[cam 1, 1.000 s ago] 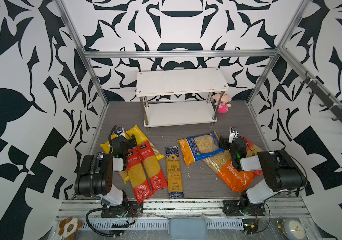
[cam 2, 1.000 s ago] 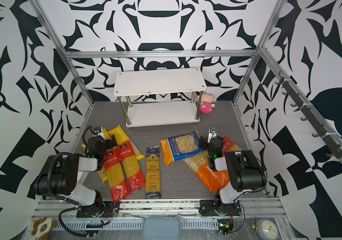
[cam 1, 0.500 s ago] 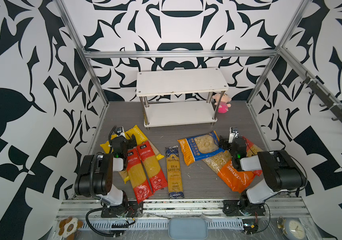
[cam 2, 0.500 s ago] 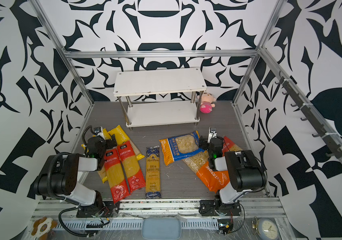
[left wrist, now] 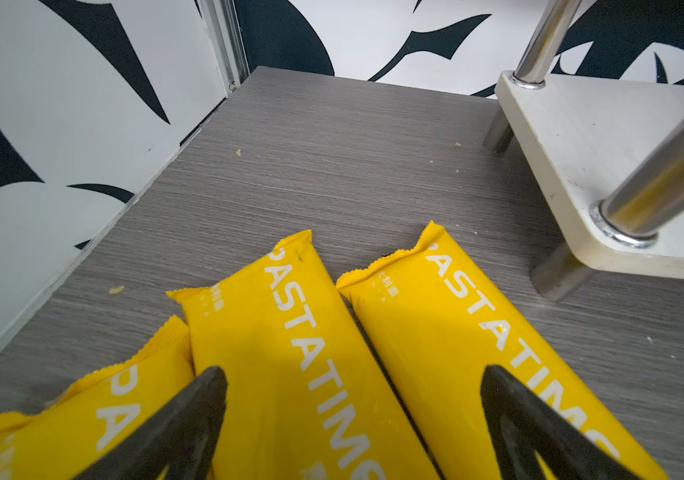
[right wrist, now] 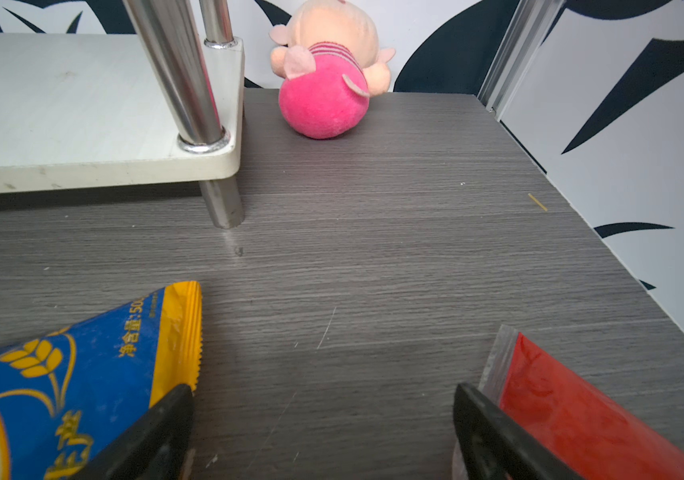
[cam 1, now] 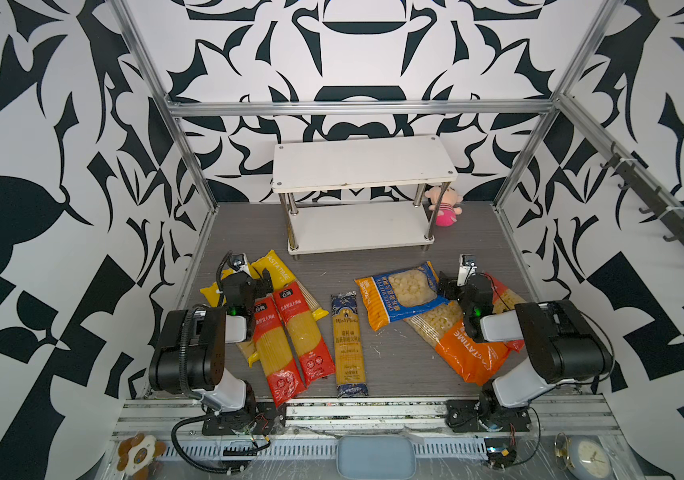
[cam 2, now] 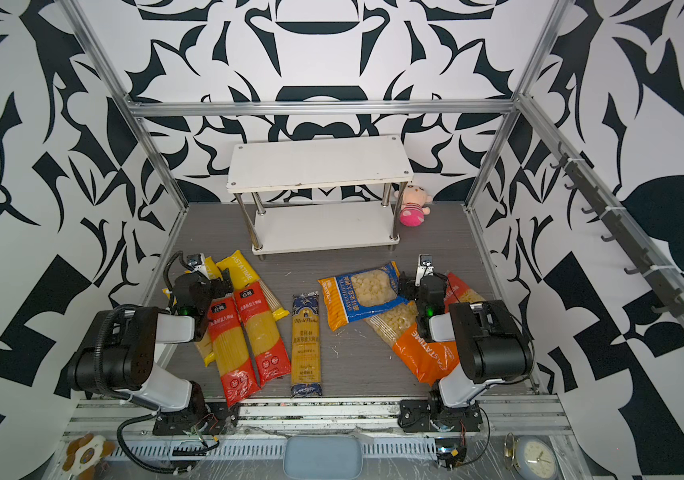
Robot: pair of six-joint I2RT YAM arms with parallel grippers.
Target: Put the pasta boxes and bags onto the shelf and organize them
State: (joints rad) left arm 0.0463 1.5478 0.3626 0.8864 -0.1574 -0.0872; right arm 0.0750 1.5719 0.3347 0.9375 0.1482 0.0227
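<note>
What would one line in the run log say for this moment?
left tool: open, above yellow packs | right tool: open, between blue bag and red bag | shelf: no packs yet

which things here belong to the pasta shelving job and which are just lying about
Part of the job:
- shelf
- red spaghetti packs, two of them
- dark blue spaghetti pack
- yellow PASTATIME packs, three of them
- blue bag
- orange bag
- red bag

Just lying about:
- pink plush doll
- clock
</note>
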